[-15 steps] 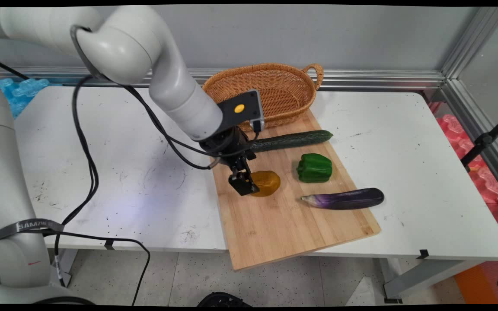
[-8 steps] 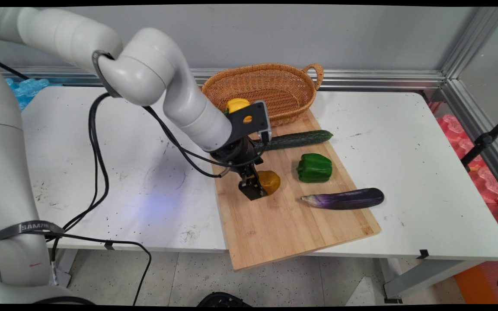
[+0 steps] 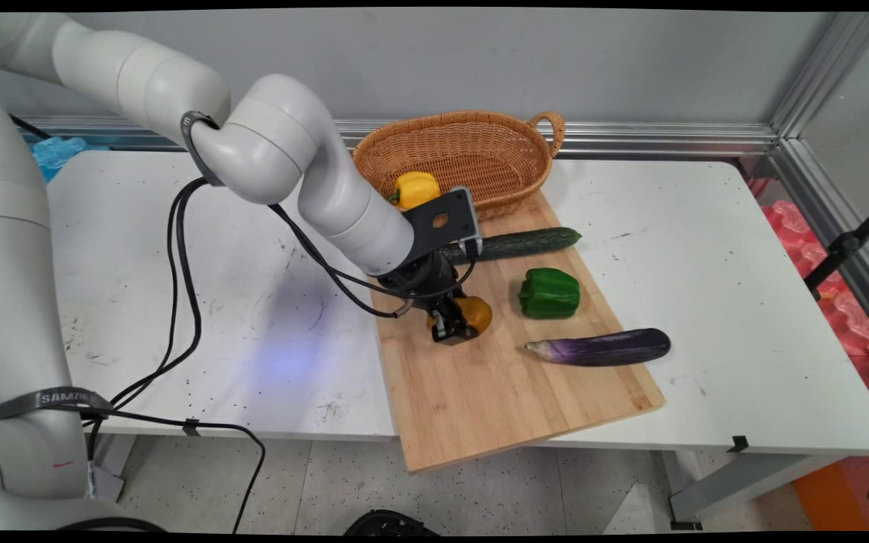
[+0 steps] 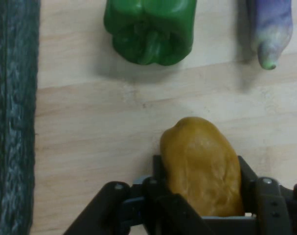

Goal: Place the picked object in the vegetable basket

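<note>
1. Wicker basket (image 3: 480, 154), oval with a looped handle, is set at the back of the white worktop (image 3: 744, 302); a yellow pepper (image 3: 416, 188) is seen in it.
2. Smooth brownish-yellow potato (image 4: 202, 164) is clamped between the fingers (image 4: 248, 176) of the end effector (image 3: 451, 329) on the bamboo cutting board (image 3: 495, 392).
3. Ridged dark cucumber (image 3: 525, 243), lobed glossy green pepper (image 3: 549, 292) and slender purple eggplant (image 3: 604, 348) are laid on the same board.
</note>
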